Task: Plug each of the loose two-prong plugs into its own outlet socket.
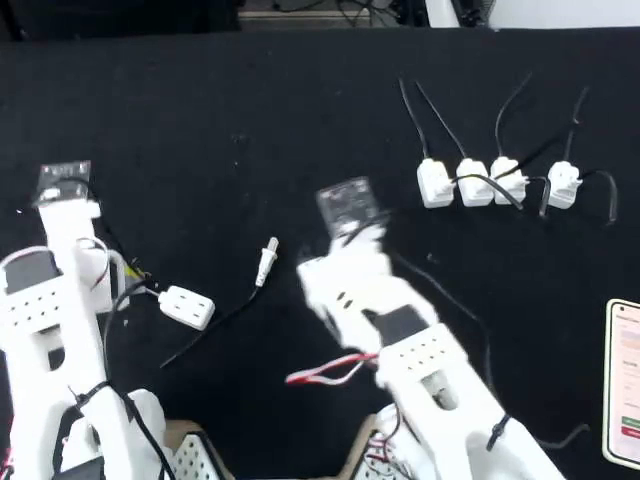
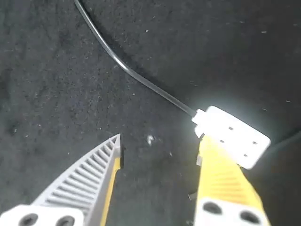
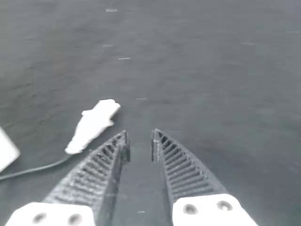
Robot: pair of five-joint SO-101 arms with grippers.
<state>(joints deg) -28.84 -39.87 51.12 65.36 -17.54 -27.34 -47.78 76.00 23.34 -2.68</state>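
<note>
A white outlet socket block (image 1: 187, 306) lies on the black table, left of centre, with its black cord trailing off to the left. My left gripper (image 2: 160, 141) is open just over it; the yellow-faced finger (image 2: 221, 174) overlaps the socket block (image 2: 233, 135), and nothing sits between the fingers. A loose white two-prong plug (image 1: 267, 262) lies to the right of the socket, its cord running back toward the near edge. My right gripper (image 3: 139, 140) hovers beside the plug (image 3: 92, 124), fingers a narrow gap apart and holding nothing.
A row of several white sockets (image 1: 497, 184) with black cords lies at the back right. A phone-like flat object (image 1: 625, 380) rests at the right edge. Red and white wires (image 1: 325, 372) hang off the right arm (image 1: 400, 330).
</note>
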